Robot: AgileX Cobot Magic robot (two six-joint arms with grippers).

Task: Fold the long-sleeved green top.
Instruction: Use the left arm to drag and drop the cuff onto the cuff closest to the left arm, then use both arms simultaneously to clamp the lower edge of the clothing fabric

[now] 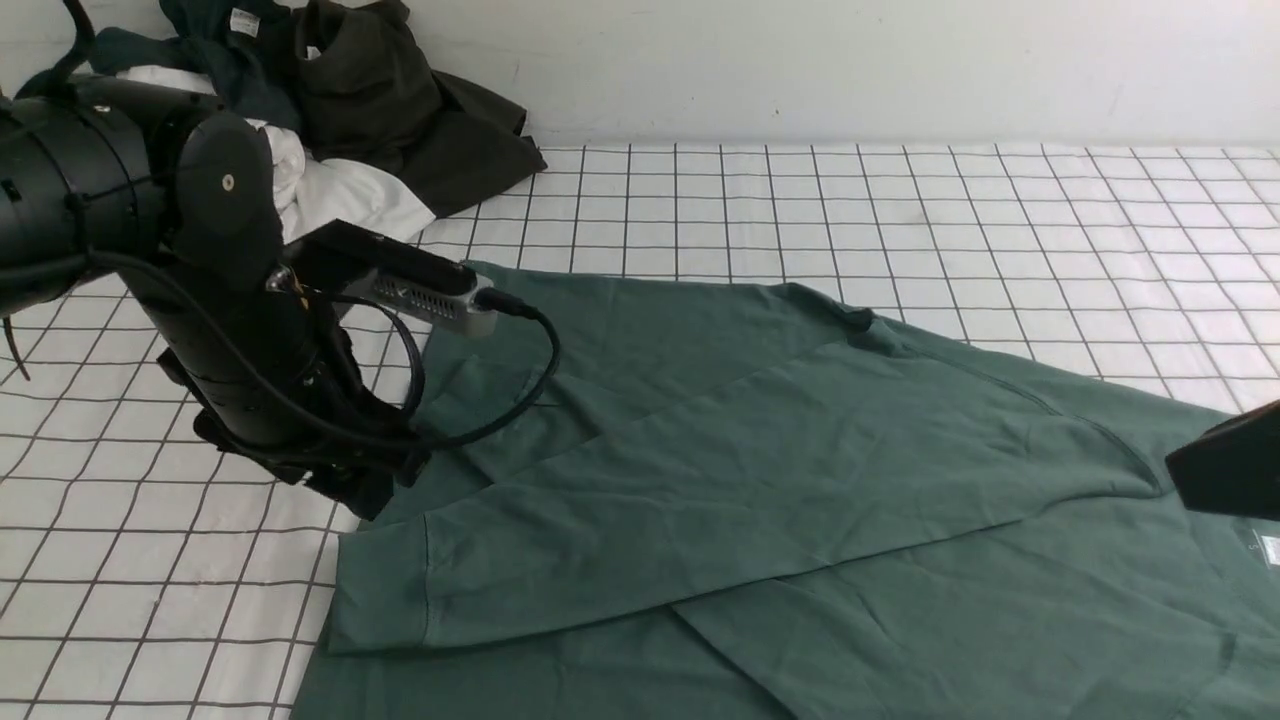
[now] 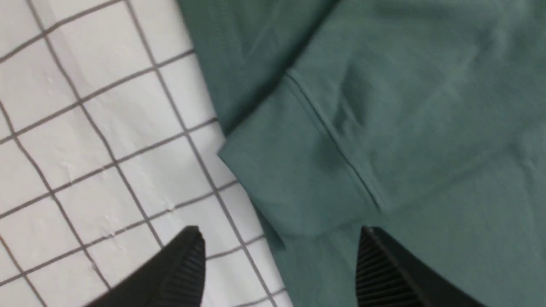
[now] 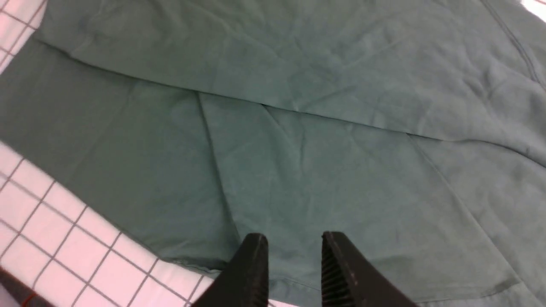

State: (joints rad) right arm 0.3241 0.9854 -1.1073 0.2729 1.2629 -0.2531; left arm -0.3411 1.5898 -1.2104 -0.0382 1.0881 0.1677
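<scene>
the green top (image 1: 700,440) lies spread out on the white table (image 1: 1000,230) with its dark grid lines, right in front of the robot, filling the middle and near part of it and running off the near side of what i can see, one sleeve folded across its body in a long slanting band, the cuff end lying toward the robot's left with its seam showing, and wrinkles running along the cloth; the left claw (image 2: 281,256) stands wide with nothing between its fingers, above the cuff end of that sleeve, and the right claw (image 3: 295,260) is parted too, less widely, with nothing in it, over the near part of the top; at the far left of the table there's a heap of other clothes, a dark olive one (image 1: 390,100), a dark teal one (image 1: 240,60) with a small white tag, and something white (image 1: 350,195) under them, all well apart from the right claw
</scene>
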